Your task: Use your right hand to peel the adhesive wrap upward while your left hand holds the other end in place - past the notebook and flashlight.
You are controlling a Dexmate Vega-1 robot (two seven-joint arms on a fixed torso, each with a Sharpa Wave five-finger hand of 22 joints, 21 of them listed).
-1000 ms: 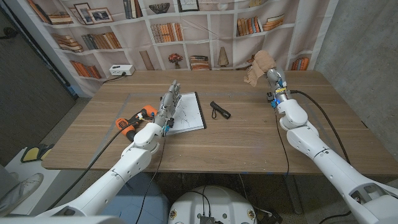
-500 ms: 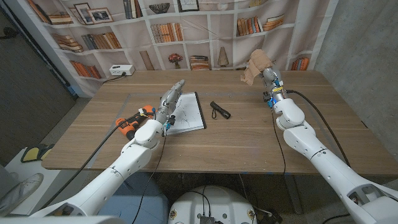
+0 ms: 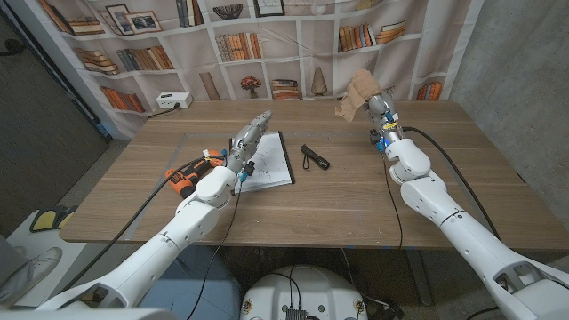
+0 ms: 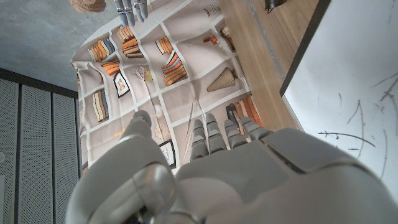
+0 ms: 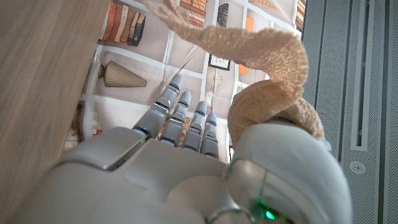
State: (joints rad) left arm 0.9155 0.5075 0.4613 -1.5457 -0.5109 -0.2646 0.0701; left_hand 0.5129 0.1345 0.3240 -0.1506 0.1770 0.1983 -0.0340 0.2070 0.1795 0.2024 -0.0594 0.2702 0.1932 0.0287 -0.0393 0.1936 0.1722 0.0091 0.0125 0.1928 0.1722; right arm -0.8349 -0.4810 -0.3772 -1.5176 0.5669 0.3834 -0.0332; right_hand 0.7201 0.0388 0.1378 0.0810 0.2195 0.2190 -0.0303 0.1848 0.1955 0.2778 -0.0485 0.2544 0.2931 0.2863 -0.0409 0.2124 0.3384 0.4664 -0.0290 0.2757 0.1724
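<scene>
My right hand is raised above the table's far right part and holds a crumpled tan adhesive wrap. In the right wrist view the wrap curls over the thumb side of that hand, whose fingers reach out straight. My left hand hovers over the left edge of the open white notebook, fingers straight and holding nothing. The black flashlight lies just right of the notebook. From the left wrist I see my own fingers, the notebook page and the far wrap.
An orange and black power tool lies left of my left forearm. A white power strip sits at the table's back left. A bookshelf backdrop stands behind the wooden table.
My right hand has carried the wrap leftward along the far side of the table. My left hand has lifted and stretched its fingers toward the back right over the notebook's edge.
</scene>
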